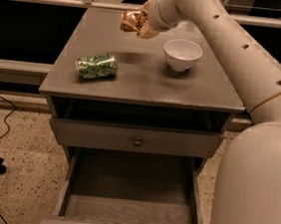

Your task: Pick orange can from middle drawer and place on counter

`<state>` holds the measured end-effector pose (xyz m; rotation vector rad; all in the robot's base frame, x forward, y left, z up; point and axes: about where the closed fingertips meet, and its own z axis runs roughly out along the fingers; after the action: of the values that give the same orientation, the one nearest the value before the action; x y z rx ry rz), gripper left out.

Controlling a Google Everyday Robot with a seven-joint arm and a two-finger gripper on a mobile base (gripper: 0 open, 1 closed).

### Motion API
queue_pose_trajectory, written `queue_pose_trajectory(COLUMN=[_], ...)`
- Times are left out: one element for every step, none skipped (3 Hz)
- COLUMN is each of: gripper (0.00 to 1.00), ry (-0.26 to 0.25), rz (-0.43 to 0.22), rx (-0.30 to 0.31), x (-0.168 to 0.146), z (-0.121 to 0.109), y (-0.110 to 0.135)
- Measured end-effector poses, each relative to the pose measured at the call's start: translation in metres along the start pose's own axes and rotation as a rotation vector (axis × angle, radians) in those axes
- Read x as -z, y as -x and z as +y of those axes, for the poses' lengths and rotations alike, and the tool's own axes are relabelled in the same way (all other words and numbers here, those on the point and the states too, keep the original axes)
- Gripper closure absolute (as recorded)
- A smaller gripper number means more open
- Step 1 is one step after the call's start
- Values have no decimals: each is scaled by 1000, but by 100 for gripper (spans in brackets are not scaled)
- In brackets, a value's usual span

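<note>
The cream arm reaches in from the right, its gripper (141, 28) above the rear of the flat grey wooden counter (148, 85), fingers clamped on the dented copper-orange metal can (130, 20). A green patterned can (96, 65) lies front-left and a white bowl (182, 52) stands just right of the gripper. The grey wooden drawer box (127, 210) below stands open.

The shiny, dented orange can (130, 19) is hanging tilted in the gripper (139, 26), which is clasping it above the back of the grey counter (143, 82). The middle drawer (133, 183) is standing pulled open, its plank floor showing.
</note>
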<state>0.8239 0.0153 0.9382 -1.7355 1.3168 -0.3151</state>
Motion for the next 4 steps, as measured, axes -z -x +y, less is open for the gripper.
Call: queue_pose_trajectory(gripper=[100,82,59,36], ry=[33,79,127,183], rz=[-46,-63,-49,-49], rx=[-20,-52,-78,-96], x=[-12,-23,-24,-22], z=[15,30,46,64], y=[10,12,5,1])
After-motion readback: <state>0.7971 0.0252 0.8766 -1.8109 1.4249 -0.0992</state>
